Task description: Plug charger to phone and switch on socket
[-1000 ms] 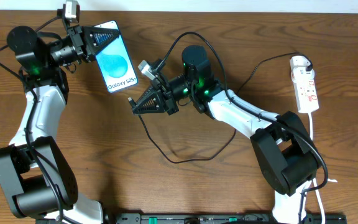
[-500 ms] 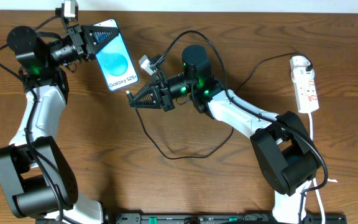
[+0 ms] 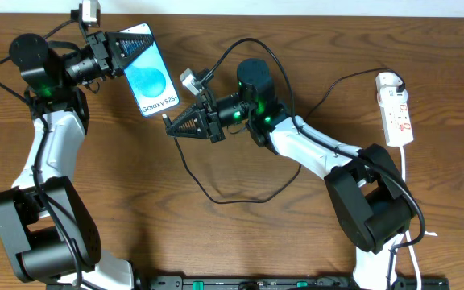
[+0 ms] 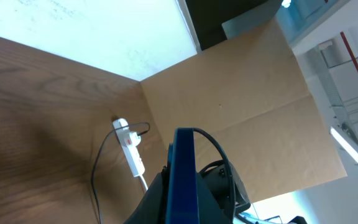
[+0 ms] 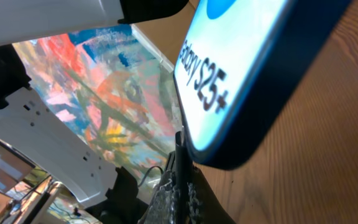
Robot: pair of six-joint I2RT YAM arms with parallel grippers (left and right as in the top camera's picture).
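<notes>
The phone (image 3: 153,79) has a bright blue screen with a white "Galaxy S25+" strip. My left gripper (image 3: 126,50) is shut on its far end and holds it tilted above the table; in the left wrist view the phone (image 4: 183,174) shows edge-on between the fingers. My right gripper (image 3: 171,123) is shut on the charger's connector tip, which sits just below the phone's lower edge (image 5: 229,106). The thin black charger cable (image 3: 216,197) loops over the table to the plug in the white socket strip (image 3: 396,109) at the far right.
The socket's white cord (image 3: 405,173) runs down the right side behind my right arm's base. A brown cardboard wall (image 4: 241,93) stands beyond the table. The socket also shows in the left wrist view (image 4: 131,148).
My right gripper has moved slightly closer to the phone with the connector tip, which was already just below its lower edge. The left gripper and phone have stayed put.
</notes>
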